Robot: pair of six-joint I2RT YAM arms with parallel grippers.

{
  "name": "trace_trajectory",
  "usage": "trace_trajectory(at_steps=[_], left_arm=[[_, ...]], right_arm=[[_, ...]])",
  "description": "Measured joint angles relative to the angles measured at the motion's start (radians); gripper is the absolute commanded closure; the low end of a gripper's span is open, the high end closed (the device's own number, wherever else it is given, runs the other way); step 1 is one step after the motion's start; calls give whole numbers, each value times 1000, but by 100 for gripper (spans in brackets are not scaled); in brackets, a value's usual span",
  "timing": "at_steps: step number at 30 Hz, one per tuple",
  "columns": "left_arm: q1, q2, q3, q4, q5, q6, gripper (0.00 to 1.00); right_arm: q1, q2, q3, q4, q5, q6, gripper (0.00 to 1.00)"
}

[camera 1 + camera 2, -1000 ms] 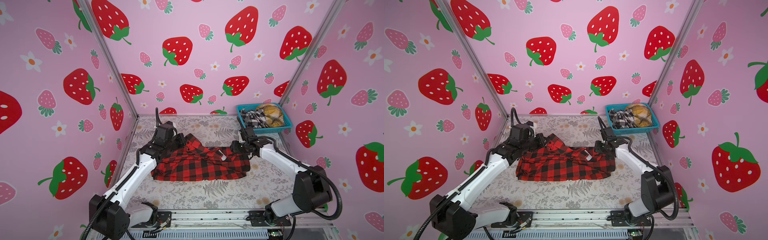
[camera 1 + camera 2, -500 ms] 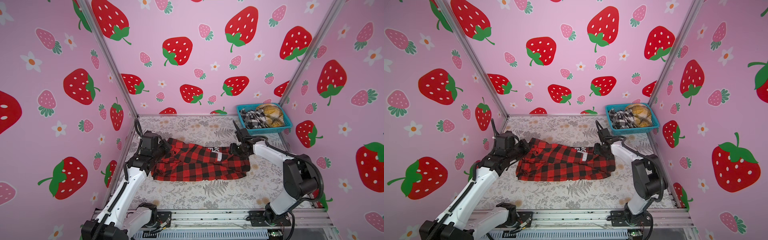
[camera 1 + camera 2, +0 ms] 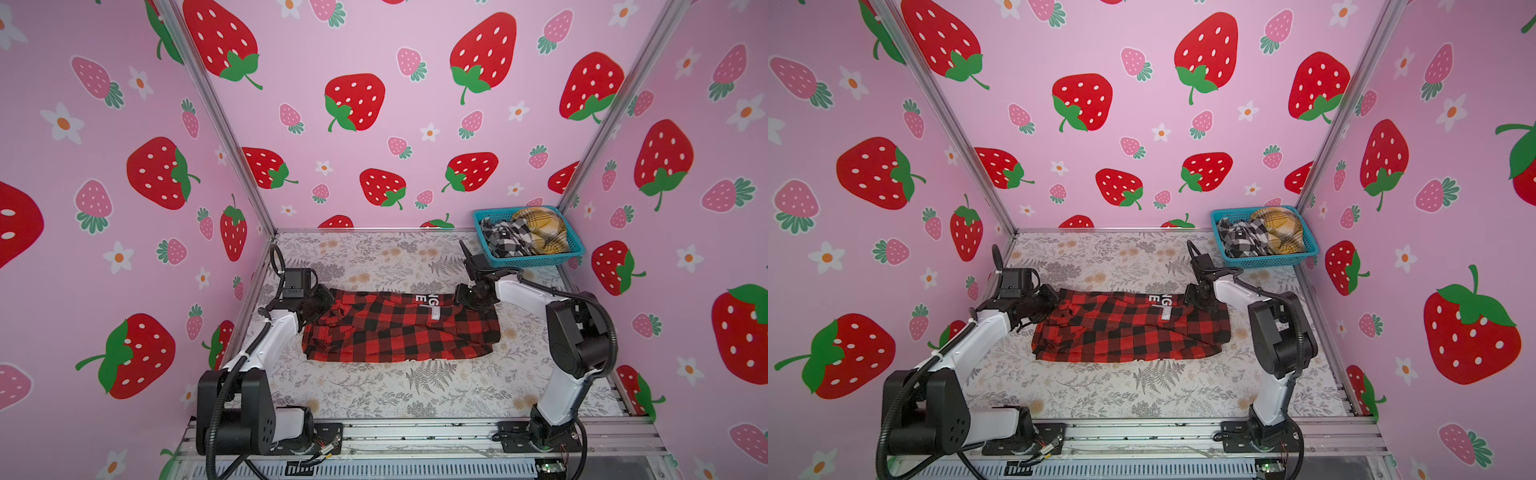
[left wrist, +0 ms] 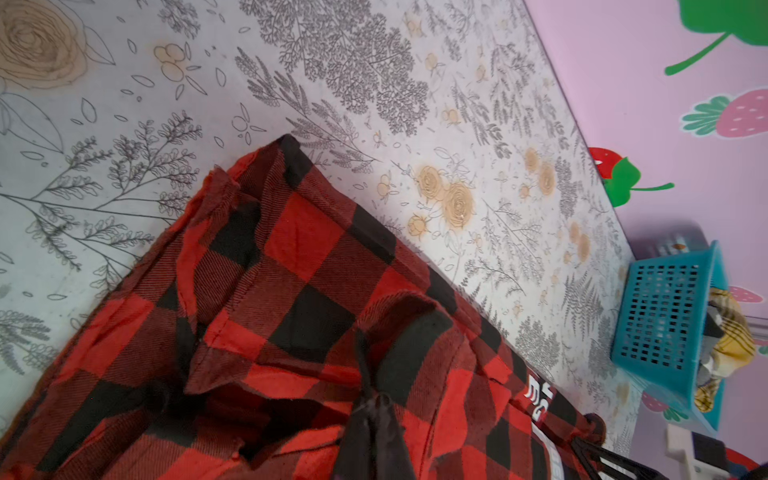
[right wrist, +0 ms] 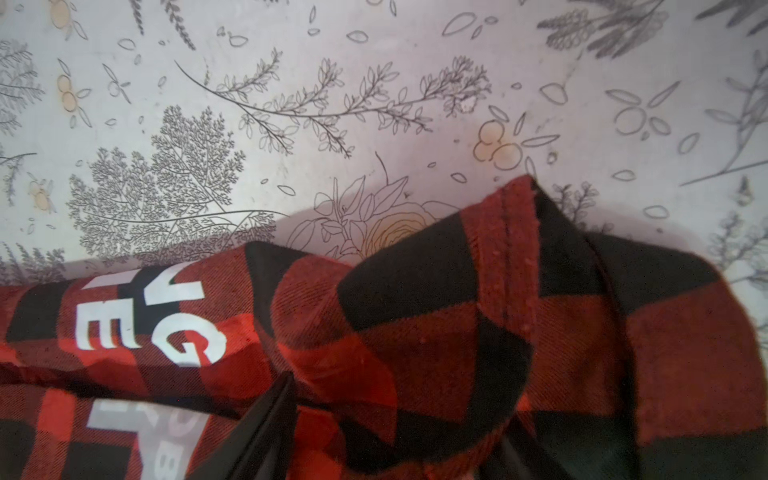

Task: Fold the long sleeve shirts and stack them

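1. The red-and-black shirt lies partly folded in the middle of the desk, a long band running left to right. Its white letters show near the far edge, towards the right.
2. The other two long sleeve shirts, the black-and-white check and the mustard plaid, sit crumpled in the turquoise basket at the far right corner.
3. It looks like soft, light flannel. I'd expect it to sag and drag along the desk rather than hold a crease, so corners and hems are the places to take it, with both ends moved together.
4. The left gripper is at the shirt's far left corner. In its wrist view the fingers are pressed together and seem to be pinching a ridge of cloth.
5. The right gripper is over the far right corner, beside the letters. Its fingers are spread, with a hump of red-and-black cloth lying between them, apparently not clamped.
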Motion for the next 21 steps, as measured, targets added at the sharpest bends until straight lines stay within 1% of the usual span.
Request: trace_trajectory(at_steps=[7,11,15,21], left_arm=[[12,95,0,32,-12,16,100],[30,135,0,50,-3,18,100],[39,129,2,58,0,16,100],[55,59,-9,116,14,0,100]], right_arm=[[1,0,2,-2,-4,-1,30],[3,0,2,-6,-4,0,30],[5,0,2,-15,-4,0,29],[5,1,5,-17,-4,0,30]])
